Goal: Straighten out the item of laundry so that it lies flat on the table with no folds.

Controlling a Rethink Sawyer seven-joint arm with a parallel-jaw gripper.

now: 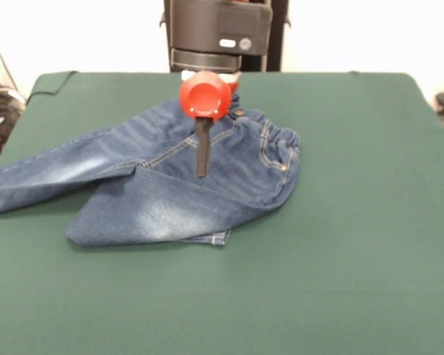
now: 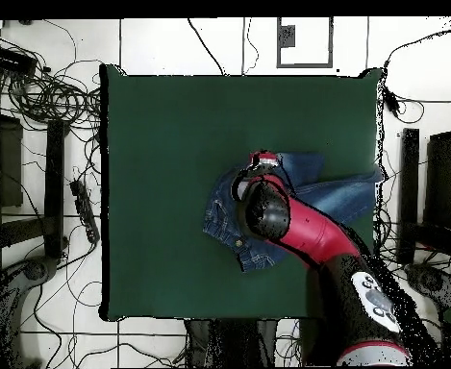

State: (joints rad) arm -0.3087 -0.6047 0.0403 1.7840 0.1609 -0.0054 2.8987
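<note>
The blue denim jeans [image 1: 155,200] lie crumpled on the far middle of the green table [image 1: 340,259]. The elastic waistband is at the right. One leg reaches out to the left edge of the picture. The other leg is folded over across the front, its cuff near the middle. My gripper [image 1: 200,171] hangs from the red wrist and points down at a slant onto the jeans near the crotch, touching or just above the cloth. In the overhead view the jeans [image 2: 224,223] lie partly under the red arm [image 2: 311,240], which hides the gripper.
The robot's black pedestal [image 1: 218,33] stands at the table's far edge, right behind the jeans. Cables and stands [image 2: 46,96] lie on the floor around the table.
</note>
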